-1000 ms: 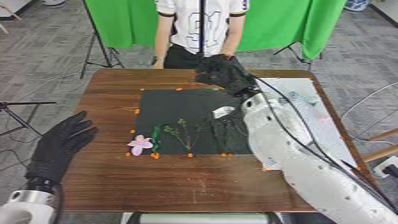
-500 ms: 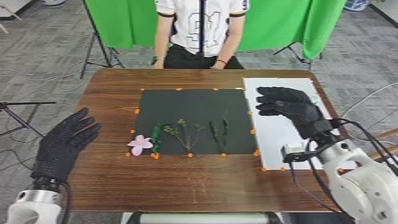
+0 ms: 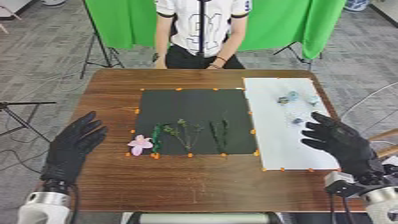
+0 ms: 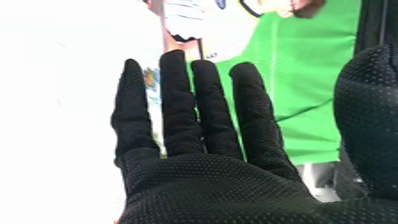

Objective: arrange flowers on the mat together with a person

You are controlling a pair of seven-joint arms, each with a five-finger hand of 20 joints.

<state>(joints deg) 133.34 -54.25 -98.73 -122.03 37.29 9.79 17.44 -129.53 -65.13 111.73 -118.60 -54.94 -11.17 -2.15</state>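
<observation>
In the head view my right hand (image 3: 342, 142) is over the front right part of the white sheet, open and holding nothing. My right hand (image 4: 213, 185) in the right wrist view has its fingers straight. My left hand (image 3: 73, 150) rests open over the table's left side. On the dark mat (image 3: 191, 107) lie a pink flower (image 3: 140, 144) at the front left corner, a green stem (image 3: 157, 137) beside it, a branching sprig (image 3: 187, 134) and two thin dark green stems (image 3: 218, 136) to the right. Small bluish flowers (image 3: 291, 96) lie on the white sheet.
The white sheet (image 3: 275, 130) lies right of the mat on the brown table (image 3: 169, 182). Orange markers (image 3: 252, 131) line the mat's edges. A person sits behind the far edge, hands off the flowers.
My right hand has drawn back from the mat's far side, across the white sheet, toward the front right, uncovering the bluish flowers. My left hand has shifted slightly.
</observation>
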